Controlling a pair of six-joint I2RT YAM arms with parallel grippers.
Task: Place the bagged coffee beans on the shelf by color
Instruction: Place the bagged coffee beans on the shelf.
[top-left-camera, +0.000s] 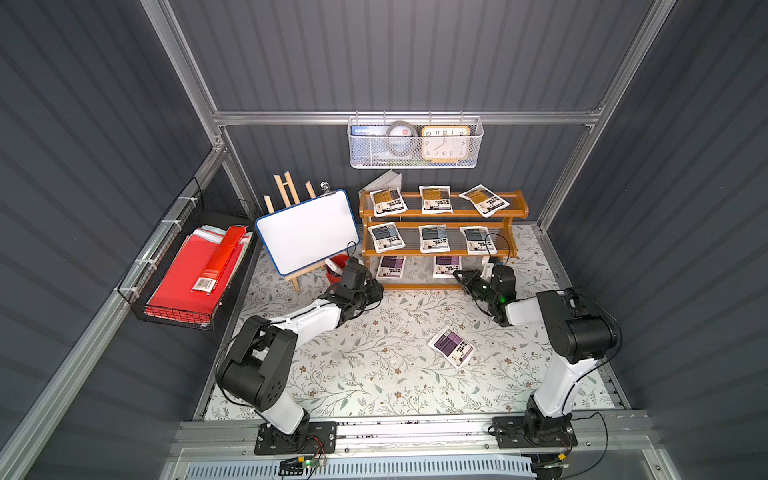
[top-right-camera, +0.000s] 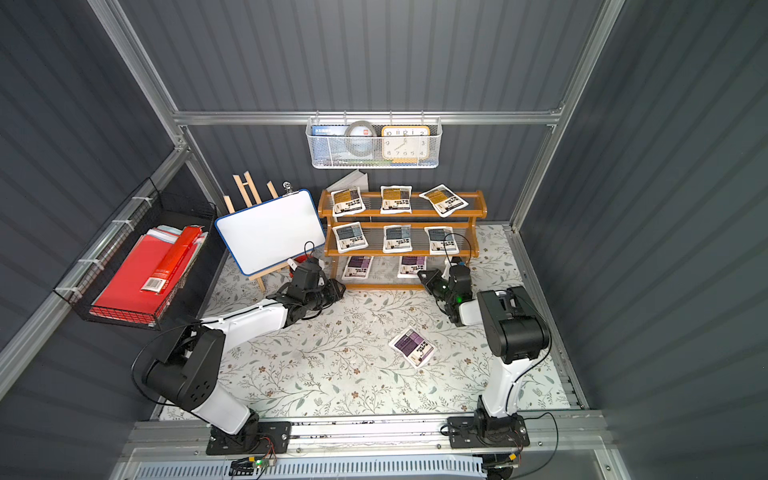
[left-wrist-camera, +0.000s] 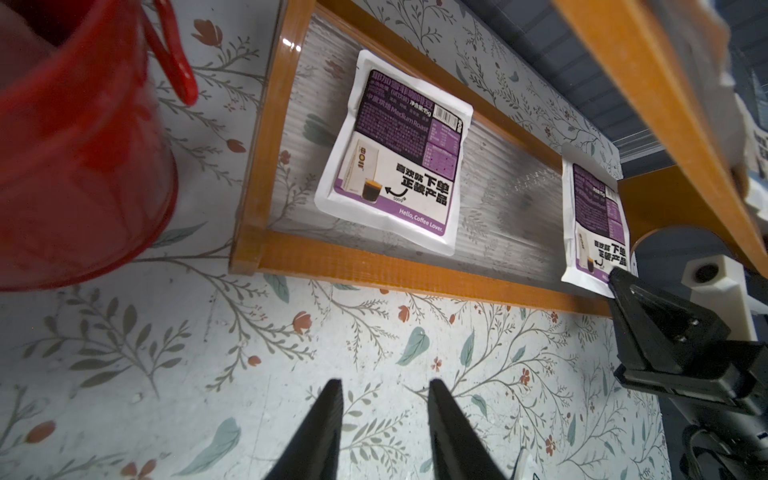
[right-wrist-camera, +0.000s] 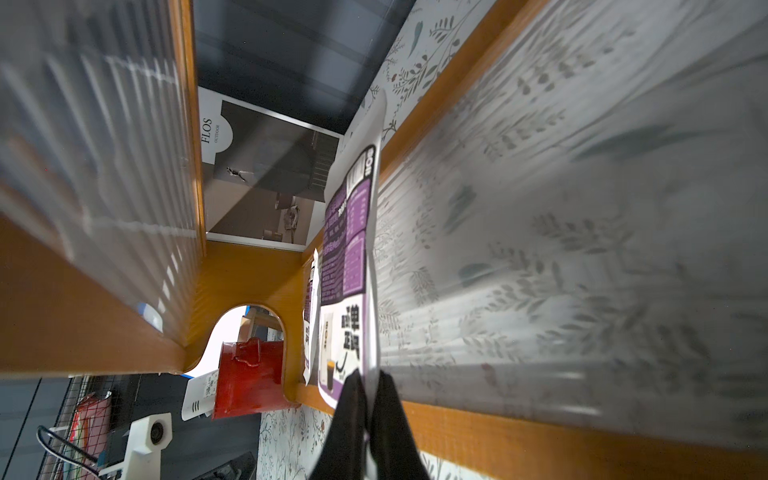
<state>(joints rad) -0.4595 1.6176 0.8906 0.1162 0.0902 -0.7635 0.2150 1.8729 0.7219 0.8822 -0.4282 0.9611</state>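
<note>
Right gripper (right-wrist-camera: 370, 376) pinching a purple bag (right-wrist-camera: 349, 257) on the bottom tier; left gripper (left-wrist-camera: 384, 382) parted and empty.

My right gripper is clamped on the near edge of the purple bag, which lies on the lowest tier of the shelf (top-left-camera: 442, 213), straight ahead of my fingertips. My left gripper hovers over the floral mat (left-wrist-camera: 166, 374) with a narrow gap between its fingers, holding nothing. A second purple bag (left-wrist-camera: 395, 153) lies on that same tier ahead of it. A third purple bag (top-left-camera: 451, 347) lies on the mat behind my right gripper, well apart. Amber bags (top-left-camera: 435, 199) fill the top tier, blue-grey bags (top-left-camera: 433, 238) the middle.
</note>
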